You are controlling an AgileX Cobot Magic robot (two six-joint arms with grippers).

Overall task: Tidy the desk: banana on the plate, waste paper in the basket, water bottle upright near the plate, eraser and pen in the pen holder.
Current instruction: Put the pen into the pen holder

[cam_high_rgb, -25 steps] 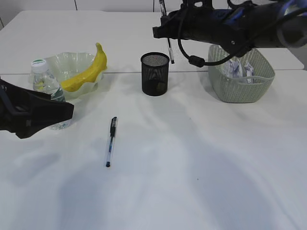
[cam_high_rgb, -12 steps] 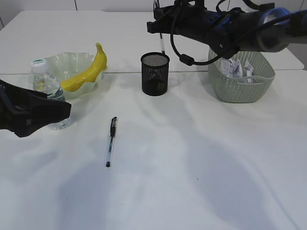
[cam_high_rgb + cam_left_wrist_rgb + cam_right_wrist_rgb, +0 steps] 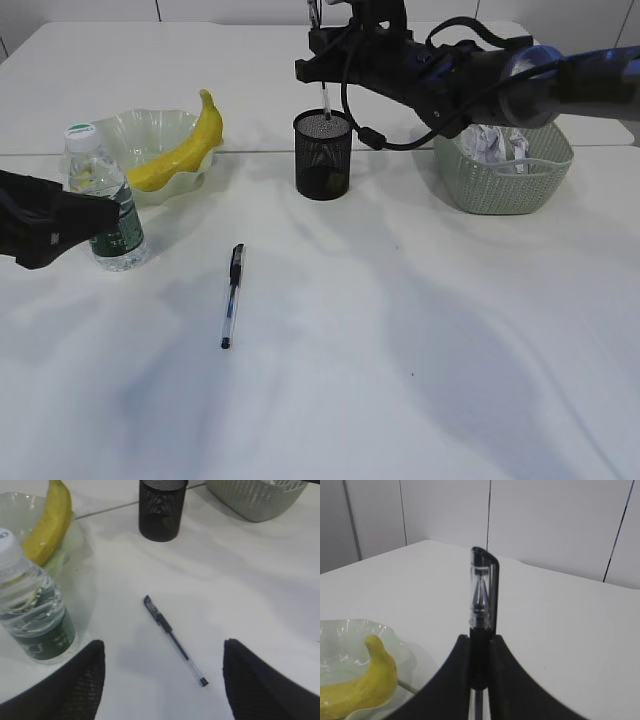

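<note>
My right gripper is shut on a black-capped pen and holds it upright, its lower end just above the black mesh pen holder. In the right wrist view the pen stands clamped between the closed fingers. A second pen lies on the table. The banana lies on the pale green plate. The water bottle stands upright beside the plate. My left gripper is open and empty next to the bottle, left of the lying pen. No eraser shows.
A grey-green basket with crumpled paper stands at the right, behind my right arm. The left wrist view shows the bottle, banana, pen holder and basket.
My right gripper has moved left with the pen and brought it upright over the pen holder. My left gripper has drawn back to the left, uncovering the bottle.
</note>
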